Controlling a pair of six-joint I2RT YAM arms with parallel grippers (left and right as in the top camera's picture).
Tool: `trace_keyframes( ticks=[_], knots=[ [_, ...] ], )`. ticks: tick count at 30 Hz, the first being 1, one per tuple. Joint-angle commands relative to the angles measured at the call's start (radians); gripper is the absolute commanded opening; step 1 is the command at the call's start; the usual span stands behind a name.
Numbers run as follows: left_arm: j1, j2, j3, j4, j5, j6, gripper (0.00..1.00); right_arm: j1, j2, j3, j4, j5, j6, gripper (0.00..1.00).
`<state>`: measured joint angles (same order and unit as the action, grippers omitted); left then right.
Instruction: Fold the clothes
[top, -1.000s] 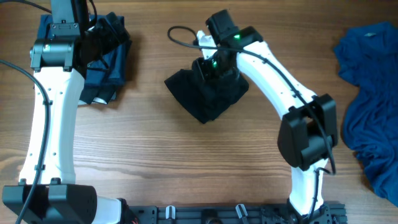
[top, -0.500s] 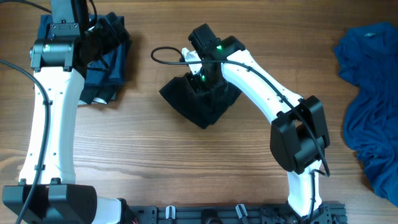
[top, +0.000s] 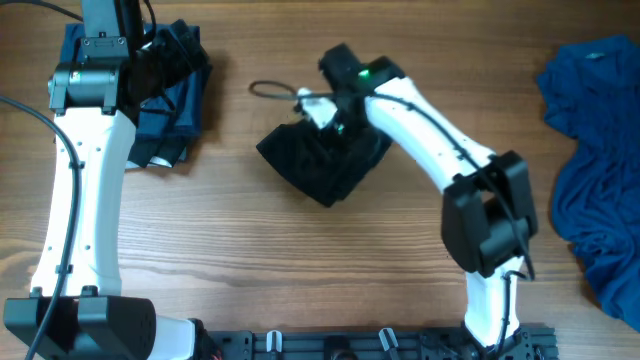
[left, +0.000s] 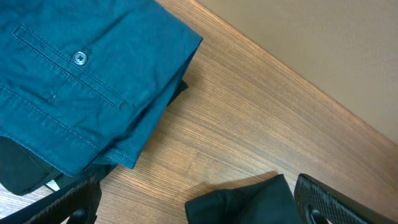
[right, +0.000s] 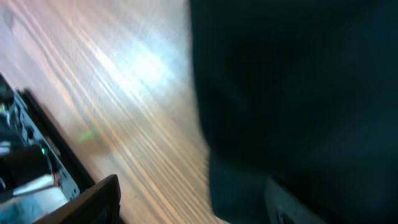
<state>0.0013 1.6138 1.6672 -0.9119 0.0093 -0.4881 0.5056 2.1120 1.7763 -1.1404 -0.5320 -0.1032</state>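
Observation:
A black shirt (top: 320, 165) lies folded into a compact bundle at the middle of the table. My right gripper (top: 335, 115) hovers at its far edge, open. In the blurred right wrist view its gripper (right: 193, 208) straddles the black shirt's (right: 298, 93) edge with nothing clamped, one finger over bare wood. A stack of folded clothes (top: 175, 110), blue and black, sits at the far left. My left gripper (top: 150, 75) hangs above it, open. In its wrist view I see the blue garment (left: 74, 81) with a button, and black fabric (left: 249, 202) low between the fingers (left: 329, 199).
A crumpled blue garment (top: 595, 150) lies heaped at the table's right edge. A black cable loop (top: 270, 90) trails from the right wrist over the wood to the left of the gripper. A beige wall (left: 323, 37) rises behind the table's far edge.
The right gripper dragged the black shirt a little leftward, then opened and let it go, drawing back slightly to the right. The left arm has not moved.

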Motion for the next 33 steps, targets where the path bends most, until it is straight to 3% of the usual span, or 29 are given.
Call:
trace_keyframes(
  ticks=[1, 4, 5, 13, 21, 26, 33],
  knots=[
    [0.003, 0.006, -0.003, 0.002, 0.008, 0.002, 1.00, -0.079, -0.062, 0.033, 0.037, -0.008, 0.139, 0.53],
    [0.003, 0.006, -0.003, 0.002, 0.008, 0.002, 1.00, -0.097, -0.057, -0.002, 0.100, -0.012, 0.233, 0.12],
    [0.003, 0.006, -0.003, 0.002, 0.008, 0.002, 1.00, -0.097, -0.056, -0.018, 0.128, -0.013, 0.244, 0.04],
    [0.003, 0.006, -0.003, 0.002, 0.008, 0.002, 1.00, -0.083, -0.056, -0.231, 0.286, -0.031, 0.463, 0.05],
    [0.003, 0.006, -0.003, 0.002, 0.008, 0.002, 1.00, -0.083, -0.056, -0.497, 0.517, -0.076, 0.567, 0.04],
    [0.003, 0.006, -0.003, 0.002, 0.008, 0.002, 1.00, -0.084, -0.068, -0.503, 0.552, -0.112, 0.570, 0.04],
    [0.003, 0.006, -0.003, 0.002, 0.008, 0.002, 1.00, -0.084, -0.213, -0.396, 0.636, -0.346, 0.446, 0.04]
  ],
)
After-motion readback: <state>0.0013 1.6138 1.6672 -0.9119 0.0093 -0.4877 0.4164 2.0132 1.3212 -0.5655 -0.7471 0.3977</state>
